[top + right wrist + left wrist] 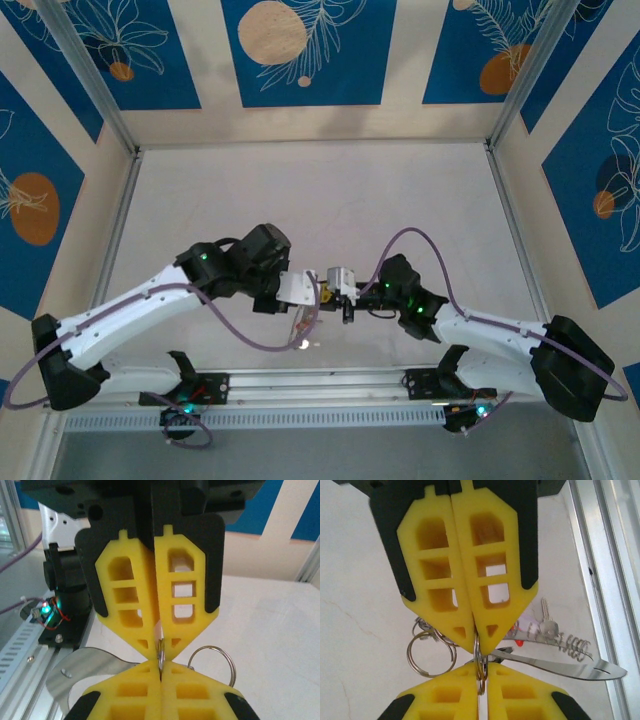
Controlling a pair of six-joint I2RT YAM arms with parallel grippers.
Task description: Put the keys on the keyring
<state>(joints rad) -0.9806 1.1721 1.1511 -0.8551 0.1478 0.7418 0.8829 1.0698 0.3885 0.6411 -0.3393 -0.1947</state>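
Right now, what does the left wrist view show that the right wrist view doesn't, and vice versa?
Left wrist: a silver key and a coil spring. Right wrist: an arm base with a green light, and a blue wall. Both: the left hand and right hand shut tip to tip on a keyring, a loose ring beside.

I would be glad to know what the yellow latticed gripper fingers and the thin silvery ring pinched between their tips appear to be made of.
The yellow latticed gripper fingers look like matte plastic, perhaps printed. The signs are an even opaque colour, no glints and cut-out cells. How soft they are is unclear. The thin silvery ring looks like polished steel wire or a similar metal, with bright highlights, a grey sheen and what seems a doubled coil.
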